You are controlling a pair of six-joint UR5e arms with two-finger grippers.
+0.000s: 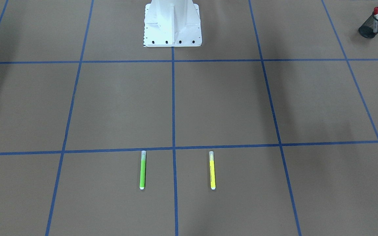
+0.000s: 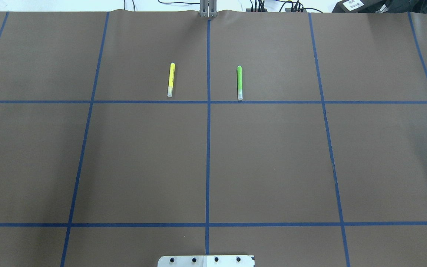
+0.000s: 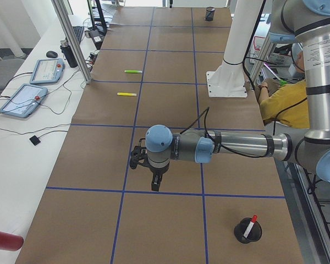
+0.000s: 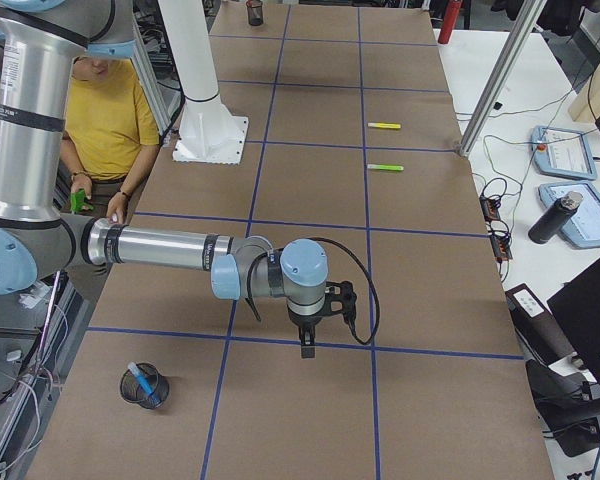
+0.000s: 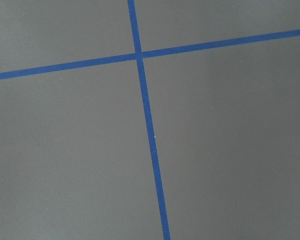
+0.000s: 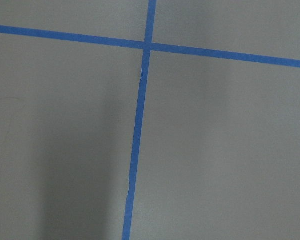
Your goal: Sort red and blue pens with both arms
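The red pen (image 1: pixel 375 17) stands in a black mesh cup (image 1: pixel 369 30) at the table's end on my left side; the exterior left view shows the same red pen (image 3: pixel 252 222) in its cup (image 3: pixel 247 233). The blue pen (image 4: pixel 143 383) stands in another mesh cup (image 4: pixel 140 392) at the end on my right. My left gripper (image 3: pixel 155 187) hangs over the table, pointing down, beside a tape crossing. My right gripper (image 4: pixel 307 350) hangs likewise on the opposite side. Both show only in the side views, so I cannot tell whether they are open or shut. Nothing shows between their fingers.
A green marker (image 1: pixel 142 170) and a yellow marker (image 1: pixel 212 170) lie parallel on the brown table across from the white robot base (image 1: pixel 172 29). A seated person in a yellow shirt (image 4: pixel 110 110) is behind the base. Tablets and cables lie on the side bench (image 3: pixel 22 99).
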